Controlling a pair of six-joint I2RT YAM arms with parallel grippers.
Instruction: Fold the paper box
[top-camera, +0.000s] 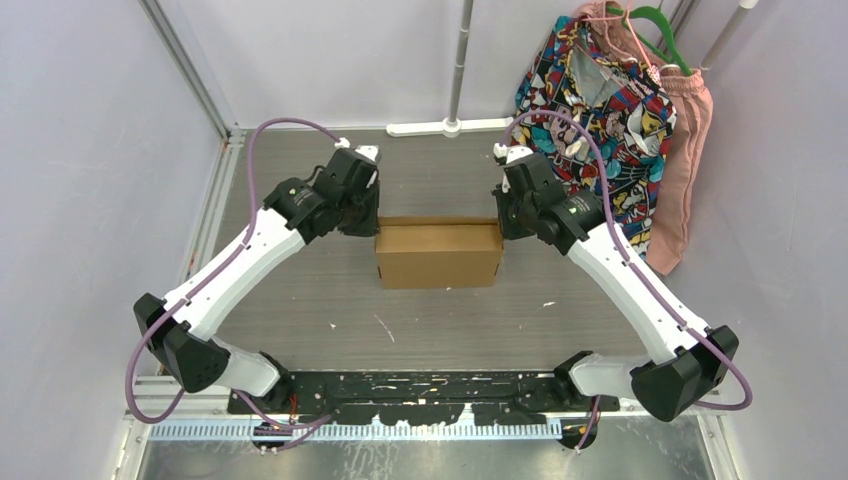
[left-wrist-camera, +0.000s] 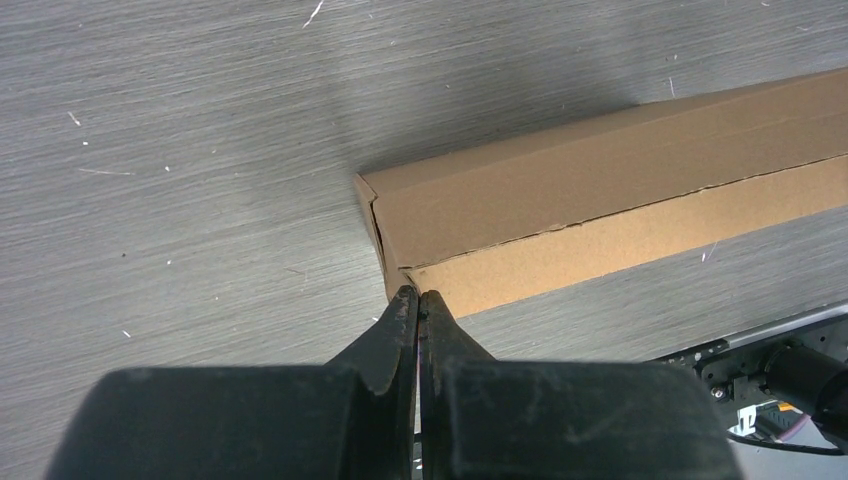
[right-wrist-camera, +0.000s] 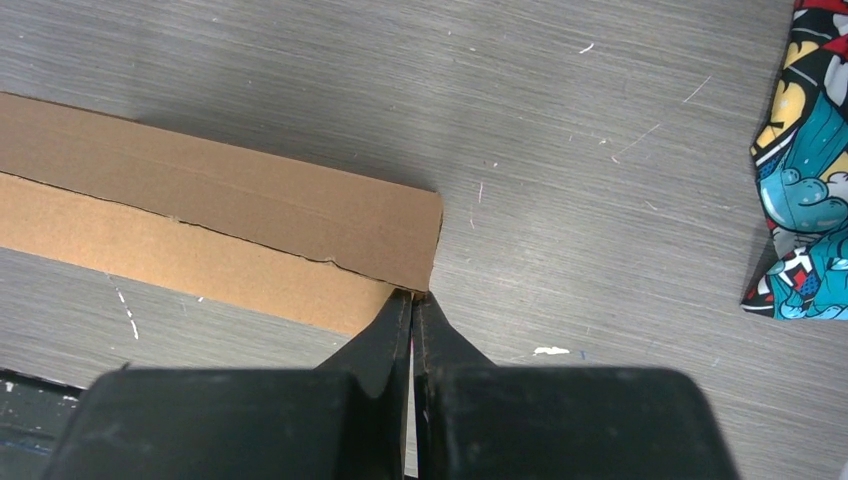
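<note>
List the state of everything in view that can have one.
paper box: folded closed, held up above the table.
left gripper: jaws shut, tips at the box's left end.
right gripper: jaws shut, tips at the box's right end.
patterned garment: hanging, far right.
pink garment: hanging beside it.

One paper box (top-camera: 438, 255). Two tools: left tool (left-wrist-camera: 419, 300), right tool (right-wrist-camera: 412, 300). Two garments: patterned garment (top-camera: 600, 100), pink garment (top-camera: 685, 160).

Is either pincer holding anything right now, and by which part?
Both grip the paper box. Both are shut: the left pincer sits at the paper box's left end corner, the right pincer at its right end corner.
</note>
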